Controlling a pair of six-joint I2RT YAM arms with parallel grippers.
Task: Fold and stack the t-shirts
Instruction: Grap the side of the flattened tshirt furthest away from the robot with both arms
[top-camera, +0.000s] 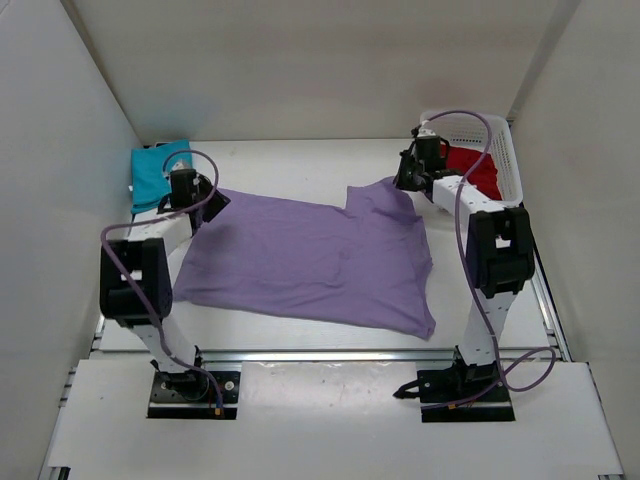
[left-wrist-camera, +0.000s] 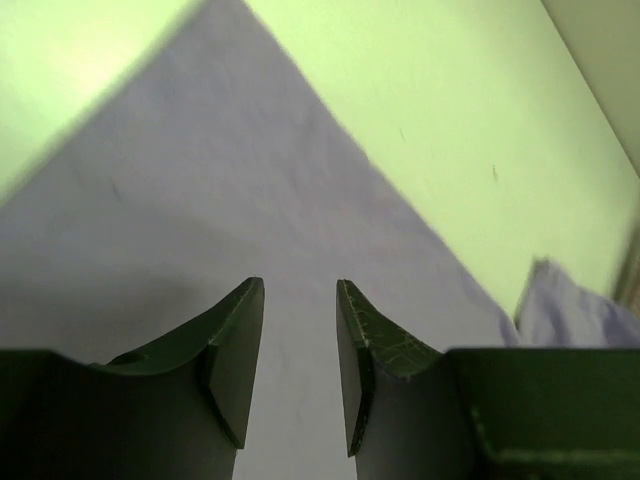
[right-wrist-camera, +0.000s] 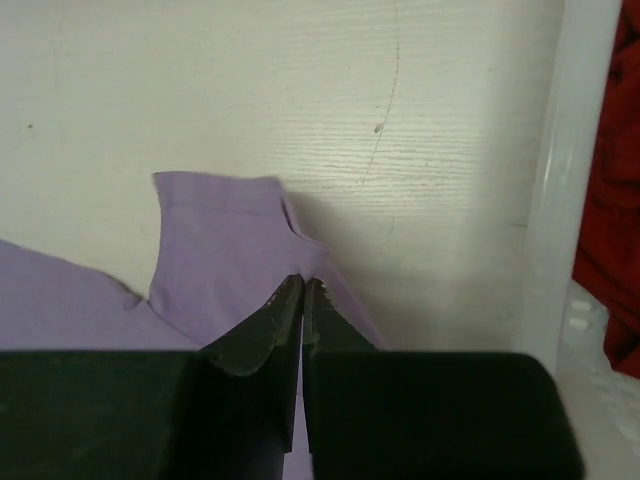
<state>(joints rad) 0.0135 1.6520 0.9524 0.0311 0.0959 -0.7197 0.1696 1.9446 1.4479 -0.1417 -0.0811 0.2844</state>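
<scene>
Lavender t-shirt (top-camera: 310, 260) spread flat over the middle of the surface (top-camera: 300, 160), low, no barrier to a pass above it.

Bare strip of surface runs along the far wall, between teal t-shirt (top-camera: 155, 172) at far left and basket (top-camera: 500, 150) at far right; open for passage.

Left tool (left-wrist-camera: 300, 330) hangs over the lavender shirt's far-left corner, jaws parted, cloth below the gap. Teal shirt just beyond it, hemming that corner.

Right tool (right-wrist-camera: 303, 300) pinched shut on the lavender shirt's sleeve, close beside the basket wall. Red t-shirt (top-camera: 475, 170) fills the basket.

Side walls close in on both flanks.

Near strip of surface in front of the shirt is bare between the arm bases.
</scene>
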